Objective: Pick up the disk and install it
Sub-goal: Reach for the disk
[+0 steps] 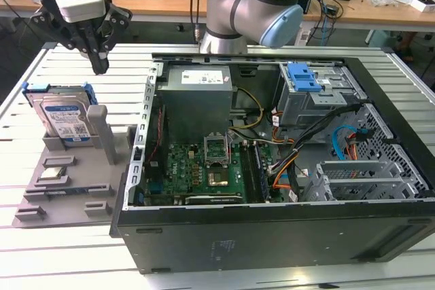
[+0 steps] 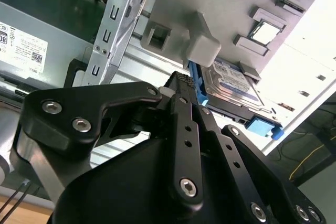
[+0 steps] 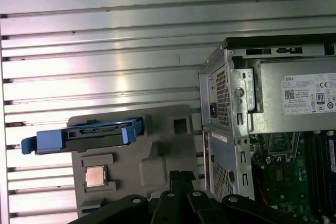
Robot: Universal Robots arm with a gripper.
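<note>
blue-framed disk (image 1: 60, 110), barcode label (image 1: 70, 125) showing, stands in grey holder (image 1: 109, 168).

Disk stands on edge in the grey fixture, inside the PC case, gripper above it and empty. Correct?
Not inside. The disk stands on edge in the grey fixture, which sits outside the PC case, to the exterior view's left of it. The exterior view shows this. The gripper is above it and empty, as you said.
</note>
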